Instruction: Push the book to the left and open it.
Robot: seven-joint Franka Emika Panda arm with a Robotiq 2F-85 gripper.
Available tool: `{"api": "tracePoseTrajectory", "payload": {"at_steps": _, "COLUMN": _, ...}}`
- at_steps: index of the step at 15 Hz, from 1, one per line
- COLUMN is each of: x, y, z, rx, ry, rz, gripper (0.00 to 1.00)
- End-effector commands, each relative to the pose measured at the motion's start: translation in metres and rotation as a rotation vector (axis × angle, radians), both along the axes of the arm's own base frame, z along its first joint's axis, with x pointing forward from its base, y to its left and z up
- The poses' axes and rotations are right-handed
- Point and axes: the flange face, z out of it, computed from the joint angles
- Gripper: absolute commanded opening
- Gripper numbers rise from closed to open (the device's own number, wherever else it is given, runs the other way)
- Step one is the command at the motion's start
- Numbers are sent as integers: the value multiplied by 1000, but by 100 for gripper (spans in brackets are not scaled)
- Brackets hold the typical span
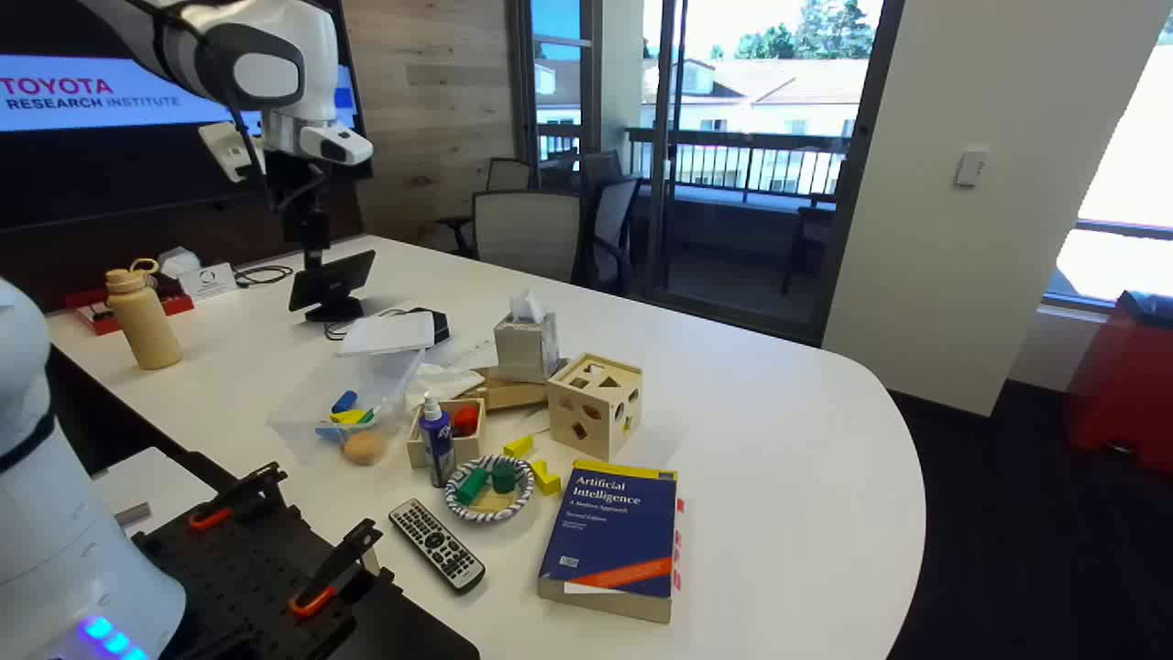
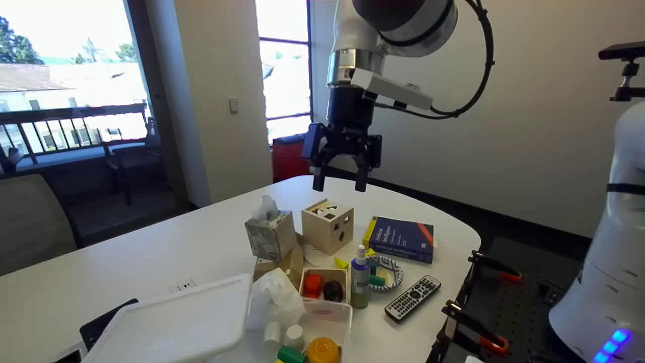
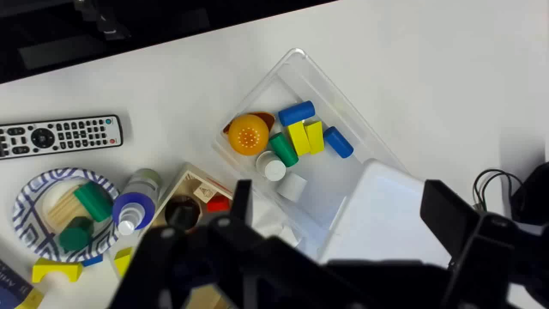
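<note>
Black two-fingered robot hand (image 2: 339,184), foremost in the wrist view, raised above the white tabletop (image 1: 779,440) with its fingers spread apart. Thick rectangular dark-blue textbook (image 1: 612,532), yellow-banded at its top edge, lies closed and cover-up on the tabletop, just beside the pale wooden cube (image 1: 594,408) with cut-out shapes and near the oblong silver-and-black remote control (image 1: 436,544).

The thick blue book (image 1: 612,533) lies closed on the table (image 1: 788,486) — front cover up, yellow band at one end.
</note>
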Motion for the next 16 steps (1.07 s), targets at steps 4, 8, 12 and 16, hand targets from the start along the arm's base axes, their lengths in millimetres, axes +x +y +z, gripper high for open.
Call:
{"api": "tracePoseTrajectory", "payload": {"at_steps": 4, "x": 11, "y": -10, "z": 10, "rx": -22, "ry": -5, "rz": 12, "gripper": 100}}
{"api": "tracePoseTrajectory", "payload": {"at_steps": 8, "x": 43, "y": -69, "z": 48, "rx": -58, "ry": 0, "rz": 85, "gripper": 100}}
{"api": "tracePoseTrajectory", "payload": {"at_steps": 12, "x": 74, "y": -161, "z": 92, "rx": -38, "ry": 60, "rz": 198, "gripper": 100}}
{"api": "tracePoseTrajectory", "payload": {"at_steps": 16, "x": 93, "y": -251, "z": 124, "rx": 8, "ry": 126, "rz": 312, "gripper": 100}}
